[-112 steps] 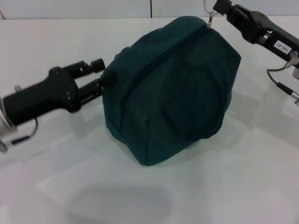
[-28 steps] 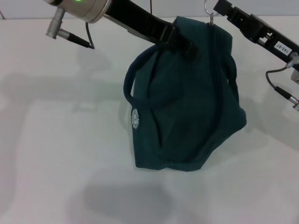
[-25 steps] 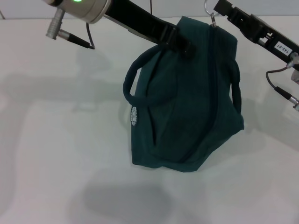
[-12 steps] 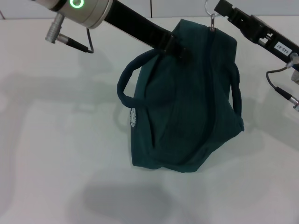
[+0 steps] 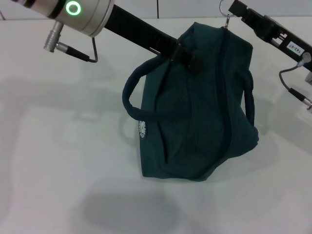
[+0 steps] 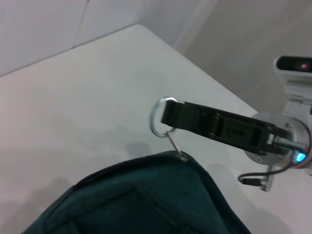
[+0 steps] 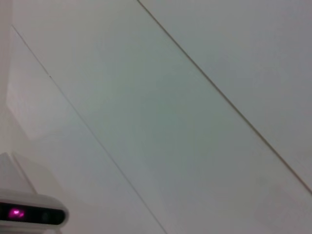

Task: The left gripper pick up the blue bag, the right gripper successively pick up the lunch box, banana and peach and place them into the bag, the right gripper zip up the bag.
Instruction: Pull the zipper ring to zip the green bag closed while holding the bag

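Task looks near done: blue bag [image 5: 195, 112] hangs mid-frame above the table [image 5: 58, 161], zipper closed along its top. No lunch box, banana or peach visible, presumably inside. Right gripper [image 5: 233, 8], upper right, fingers clenched on the ring zipper pull [image 6: 161, 117] at the bag's top corner. Left gripper [image 5: 187, 56], upper centre, at the bag's top edge; can't tell its grip. Left: release.
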### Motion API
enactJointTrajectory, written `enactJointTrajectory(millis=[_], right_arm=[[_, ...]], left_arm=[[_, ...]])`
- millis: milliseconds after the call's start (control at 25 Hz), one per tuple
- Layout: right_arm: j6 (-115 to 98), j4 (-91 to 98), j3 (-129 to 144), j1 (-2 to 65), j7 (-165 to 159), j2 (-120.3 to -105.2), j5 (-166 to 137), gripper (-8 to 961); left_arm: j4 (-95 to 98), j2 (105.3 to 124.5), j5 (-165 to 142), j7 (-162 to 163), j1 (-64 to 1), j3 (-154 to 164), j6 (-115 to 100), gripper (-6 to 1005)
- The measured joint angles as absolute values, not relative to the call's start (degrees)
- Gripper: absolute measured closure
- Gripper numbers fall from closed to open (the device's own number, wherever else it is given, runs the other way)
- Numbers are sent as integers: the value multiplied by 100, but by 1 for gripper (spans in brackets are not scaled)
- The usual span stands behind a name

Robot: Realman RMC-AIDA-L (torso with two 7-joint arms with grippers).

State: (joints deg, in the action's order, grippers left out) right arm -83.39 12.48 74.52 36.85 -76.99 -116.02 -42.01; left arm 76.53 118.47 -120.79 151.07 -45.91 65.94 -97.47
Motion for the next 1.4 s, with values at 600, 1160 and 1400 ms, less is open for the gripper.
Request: enactJointTrajectory(millis=[600, 1160, 1400], right_arm=[[-7578, 1265, 7495, 3779, -7664, -11587, -4251, 931], [-7207, 1213, 7803, 3706, -7765, -11617, -4240, 930], [-7518, 1280, 7741, 3524, -7957, -11601, -4006, 929]], left_arm=[[7620, 11845, -11317, 14710, -4444, 6502, -10081, 936], [7621, 11838, -11162, 14496, -4286, 6226, -10127, 942], [7620, 11836, -11253, 14494, -4247, 6211, -10040, 943]])
